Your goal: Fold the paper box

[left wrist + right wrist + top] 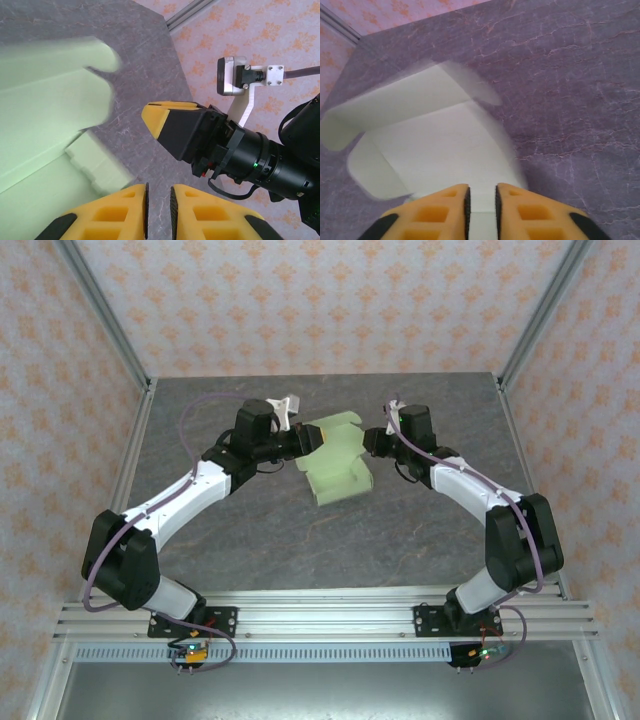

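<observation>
The box (335, 458) lies mid-tabletop (300, 540), only partly folded with walls and flaps loose, between the left fingers (158, 210), nearly closed on nothing, and the right fingers (481, 210), slightly open beside it.

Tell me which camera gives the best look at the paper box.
The top external view: the paper box shows whole, part-folded between both grippers. The left wrist view has only a blurred side of it, and the right wrist view shows a blurred panel beyond the right gripper fingers.
</observation>
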